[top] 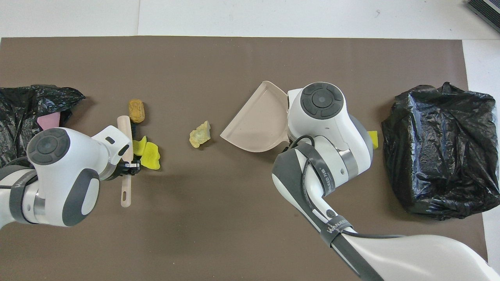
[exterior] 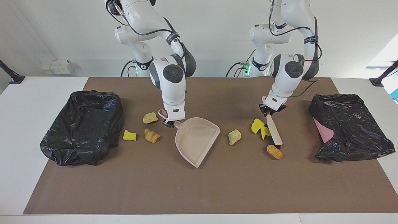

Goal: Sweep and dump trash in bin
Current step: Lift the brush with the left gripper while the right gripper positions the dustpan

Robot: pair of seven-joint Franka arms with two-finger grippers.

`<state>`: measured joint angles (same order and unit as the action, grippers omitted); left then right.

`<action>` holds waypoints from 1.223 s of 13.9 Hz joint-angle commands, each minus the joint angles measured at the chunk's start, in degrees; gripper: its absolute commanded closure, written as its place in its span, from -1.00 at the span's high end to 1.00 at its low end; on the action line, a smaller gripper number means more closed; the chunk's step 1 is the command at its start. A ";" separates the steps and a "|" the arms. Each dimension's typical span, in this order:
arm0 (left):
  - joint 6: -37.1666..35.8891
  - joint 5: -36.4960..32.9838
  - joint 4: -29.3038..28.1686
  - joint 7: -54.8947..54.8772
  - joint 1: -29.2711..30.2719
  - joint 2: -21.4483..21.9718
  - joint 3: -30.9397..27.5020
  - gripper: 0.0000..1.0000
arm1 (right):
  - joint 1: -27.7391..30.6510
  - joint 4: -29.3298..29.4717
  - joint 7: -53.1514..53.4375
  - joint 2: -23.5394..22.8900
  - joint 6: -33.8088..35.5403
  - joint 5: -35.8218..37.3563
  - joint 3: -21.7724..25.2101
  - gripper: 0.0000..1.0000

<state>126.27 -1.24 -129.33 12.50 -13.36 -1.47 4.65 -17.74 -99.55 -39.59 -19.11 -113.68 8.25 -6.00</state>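
Facing view: right tool clamped on the handle of the pale dustpan, pan flat on the brown mat of the counter, mouth turned toward the left arm's end. Left tool clamped on the handle of the brush, bristle end low on the mat, touching two yellow foam chunks and just beside a tan bread-like piece. A pale lump alone between brush and dustpan. Three more pieces toward the right arm's end: a tan lump, a striped tan piece, a yellow chunk, all near one black bin bag. Second black bag at the left arm's end, a pink sheet showing in it.

Overhead view: left tool gripping the brush, foam chunks pressed against its bristles, bread-like piece at its tip. Pale lump just beside the dustpan mouth. Right tool hidden under its own wrist; one yellow chunk peeking out beside it.
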 commanded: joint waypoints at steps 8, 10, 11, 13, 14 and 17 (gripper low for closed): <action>-3.21 6.78 7.50 -2.30 -10.11 -4.06 -0.86 -1.00 | 0.08 -1.35 -17.79 0.83 1.36 5.80 -0.51 -1.00; -5.41 5.55 9.97 -2.39 -7.74 -4.33 -1.04 -1.00 | -0.10 -2.39 -19.81 0.92 1.27 6.69 -0.59 -1.00; -6.90 3.63 11.63 -2.74 -6.77 -4.07 -1.13 -1.00 | -0.19 -2.75 -19.99 0.92 1.10 7.12 -0.60 -1.00; -8.93 1.33 14.97 -6.15 -3.97 -4.68 -1.13 -1.00 | -0.28 -3.10 -20.69 0.92 0.92 7.48 -0.60 -1.00; -9.02 1.06 16.03 -8.35 -2.21 -5.12 -1.13 -1.00 | -0.27 -3.45 -21.22 0.92 0.57 7.57 -0.60 -1.00; -7.79 -5.33 19.89 -12.67 2.28 -8.01 -1.13 -1.00 | -0.28 -4.07 -21.23 0.92 0.22 7.57 -0.60 -1.00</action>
<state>119.30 -3.16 -113.85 2.09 -13.34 -6.16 3.09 -18.40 -101.74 -58.71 -19.22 -112.94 14.73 -6.21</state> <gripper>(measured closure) 0.740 0.683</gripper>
